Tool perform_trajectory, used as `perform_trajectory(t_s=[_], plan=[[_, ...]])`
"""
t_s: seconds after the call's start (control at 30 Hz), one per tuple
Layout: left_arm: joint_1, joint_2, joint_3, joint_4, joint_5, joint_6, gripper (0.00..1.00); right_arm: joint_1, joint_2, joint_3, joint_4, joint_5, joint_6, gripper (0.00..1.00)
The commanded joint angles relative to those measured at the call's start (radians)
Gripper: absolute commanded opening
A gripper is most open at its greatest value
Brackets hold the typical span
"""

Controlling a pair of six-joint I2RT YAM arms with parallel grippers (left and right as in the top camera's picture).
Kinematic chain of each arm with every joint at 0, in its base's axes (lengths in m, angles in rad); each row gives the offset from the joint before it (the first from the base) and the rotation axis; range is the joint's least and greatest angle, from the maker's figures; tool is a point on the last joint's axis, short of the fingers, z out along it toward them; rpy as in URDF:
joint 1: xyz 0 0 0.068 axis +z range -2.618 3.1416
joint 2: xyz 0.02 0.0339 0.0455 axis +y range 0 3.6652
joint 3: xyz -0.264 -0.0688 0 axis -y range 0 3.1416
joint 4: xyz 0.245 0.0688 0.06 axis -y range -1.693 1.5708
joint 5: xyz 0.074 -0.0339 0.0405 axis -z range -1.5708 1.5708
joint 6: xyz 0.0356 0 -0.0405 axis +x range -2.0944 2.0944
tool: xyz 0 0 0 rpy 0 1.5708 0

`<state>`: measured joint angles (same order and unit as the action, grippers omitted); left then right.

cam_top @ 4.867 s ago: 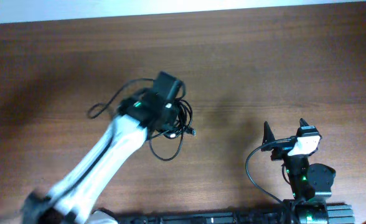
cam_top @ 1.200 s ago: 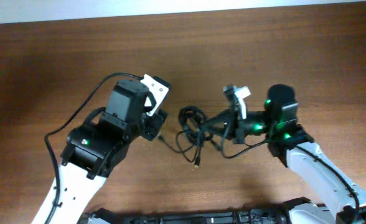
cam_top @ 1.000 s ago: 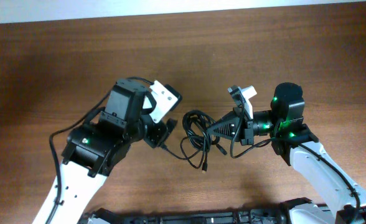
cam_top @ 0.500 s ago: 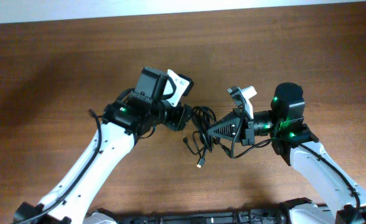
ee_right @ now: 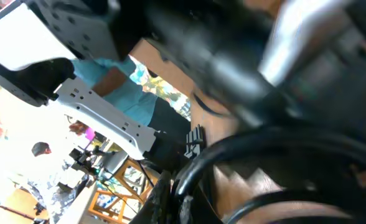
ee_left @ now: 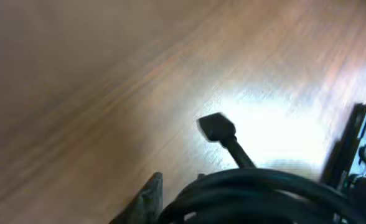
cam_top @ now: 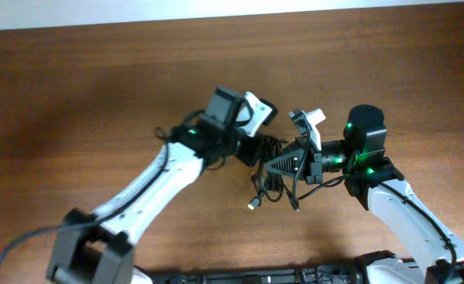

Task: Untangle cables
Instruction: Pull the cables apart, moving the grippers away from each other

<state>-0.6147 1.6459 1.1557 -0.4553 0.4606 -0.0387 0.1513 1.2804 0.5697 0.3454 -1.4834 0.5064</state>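
1. The cables [cam_top: 265, 175] were bunched in a small black knot held above the wooden table [cam_top: 98, 79], just off the middle of the overhead view toward 4 o'clock.
2. The right gripper [cam_top: 273, 164] pointed toward 9 o'clock from the knot's 3 o'clock side. Its dark fingers [cam_top: 287, 162] were drawn together to a point and clenched on the cables.
3. The left gripper [cam_top: 252, 150] was at the knot's 10 o'clock edge, right against it (the white wrist housing [cam_top: 257, 110] covered its fingers from above). I could not tell whether it was clamped or released.
4. In the left wrist view, a thick black loop of cable ran along the bottom edge, close to the lens. Beyond it, one black plug [ee_left: 216, 127] showed against the wood, with its cord running off toward 5 o'clock.
5. Two loose ends trailed from the knot toward 6 o'clock. The one nearer 7 o'clock ended in a pale tip [cam_top: 252, 206], and the one nearer 5 o'clock ended dark.
6. The right wrist view was badly blurred and showed dark cable loops curving close before the lens.
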Motion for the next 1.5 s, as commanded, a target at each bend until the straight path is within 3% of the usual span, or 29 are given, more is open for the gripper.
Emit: perform_trajectory(t_s=[0.0, 0.1, 0.2, 0.27, 0.33, 0.43, 0.53, 0.73, 0.93, 1.03, 1.17, 1.33, 1.47], plan=[[-0.019, 0.089, -0.01, 0.009, -0.023, -0.033, 0.0, -0.004, -0.004, 0.001, 0.011, -0.02, 0.004, 0.04], [0.089, 0.075, -0.009, -0.023, -0.229, -0.216, 0.0, -0.018, -0.004, 0.001, 0.011, -0.02, 0.004, 0.04], [0.256, 0.013, -0.008, -0.078, -0.244, -0.286, 0.0, -0.069, -0.004, 0.001, 0.01, -0.011, 0.003, 0.04], [0.355, -0.054, -0.008, -0.088, -0.209, -0.291, 0.0, -0.102, -0.004, 0.001, -0.013, 0.055, 0.003, 0.04], [0.434, -0.158, -0.008, -0.087, -0.126, -0.29, 0.0, -0.112, -0.004, 0.001, -0.113, 0.261, 0.003, 0.04], [0.449, -0.288, -0.008, -0.089, -0.116, -0.286, 0.0, -0.111, -0.004, 0.001, -0.298, 0.549, 0.003, 0.04], [0.449, -0.365, -0.009, -0.099, -0.118, -0.227, 0.0, -0.112, -0.004, 0.001, -0.38, 0.583, -0.005, 0.05], [0.449, -0.378, -0.009, -0.187, -0.138, -0.168, 0.0, -0.113, -0.004, 0.001, -0.322, 0.575, -0.084, 0.35], [0.449, -0.378, -0.009, -0.194, -0.146, -0.168, 0.0, -0.107, -0.004, 0.085, -0.277, 0.512, -0.084, 0.52], [0.449, -0.378, -0.009, -0.194, -0.146, -0.168, 0.0, -0.033, -0.004, 0.123, -0.275, 0.463, -0.085, 0.6], [0.449, -0.378, -0.009, -0.219, -0.146, -0.168, 0.0, 0.165, -0.004, 0.124, -0.109, 0.518, -0.114, 0.82], [0.408, -0.377, -0.009, -0.249, -0.148, -0.168, 0.0, 0.293, -0.004, 0.126, -0.067, 0.707, -0.114, 0.94], [0.35, -0.372, -0.009, -0.28, -0.284, -0.168, 0.0, 0.266, -0.004, 0.126, -0.073, 0.733, -0.112, 0.99]])
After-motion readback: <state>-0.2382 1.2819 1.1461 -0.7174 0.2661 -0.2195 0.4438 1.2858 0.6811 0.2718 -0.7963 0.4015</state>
